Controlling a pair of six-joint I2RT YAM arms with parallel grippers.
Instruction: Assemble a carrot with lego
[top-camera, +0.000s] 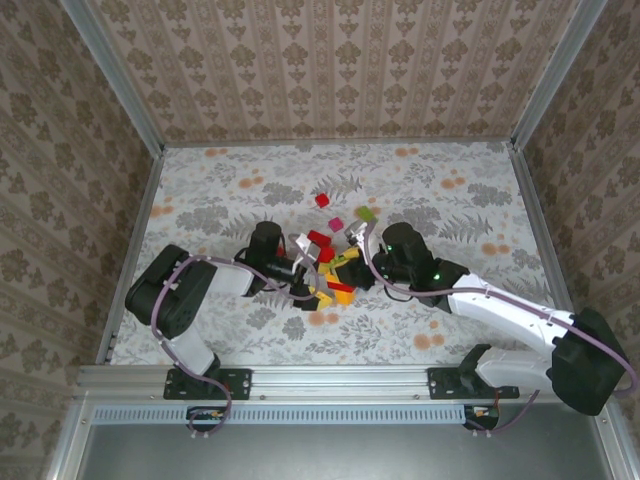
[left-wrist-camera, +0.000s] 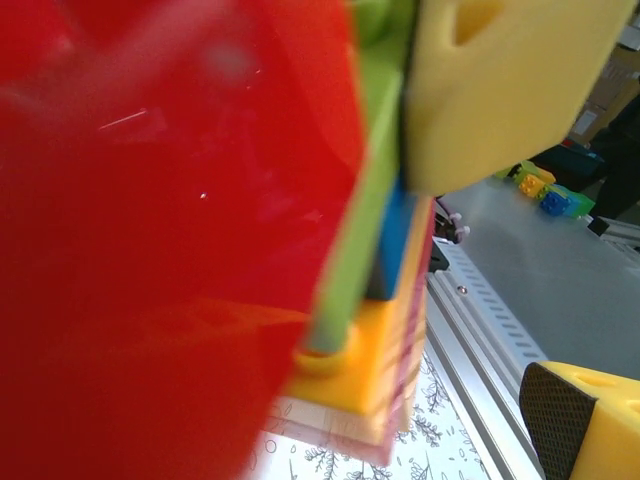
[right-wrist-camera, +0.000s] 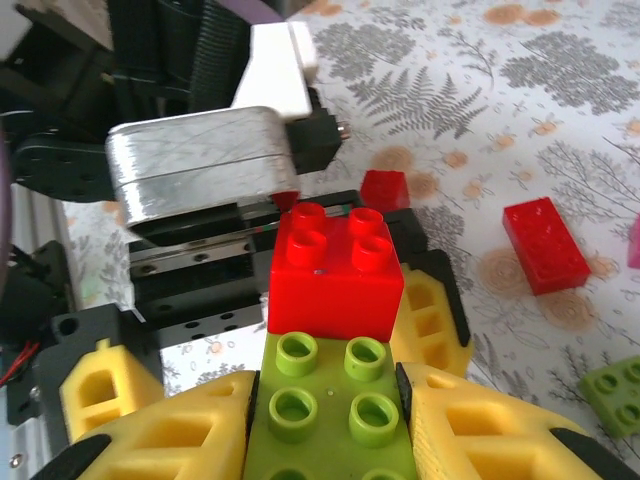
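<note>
This is a robot-testing lab cell, not a home. The wallpapered panels (top-camera: 330, 70) are flat boards held in bare aluminium posts (top-camera: 113, 75), boxing in a floral-print tabletop (top-camera: 470, 210). Robot arms (top-camera: 500, 305) are bolted to a metal rail (top-camera: 330, 379) along the bottom edge, with lego (top-camera: 322, 200) strewn mid-frame. At the right of the left wrist view, a grey bench (left-wrist-camera: 540, 270) lies beyond the rail.

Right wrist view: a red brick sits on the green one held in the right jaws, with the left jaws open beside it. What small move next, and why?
Probably close the left gripper on the red brick. Its jaws stand wide open on either side of that brick, while the right gripper is shut on the green brick under it, so both could be pressed together.
</note>
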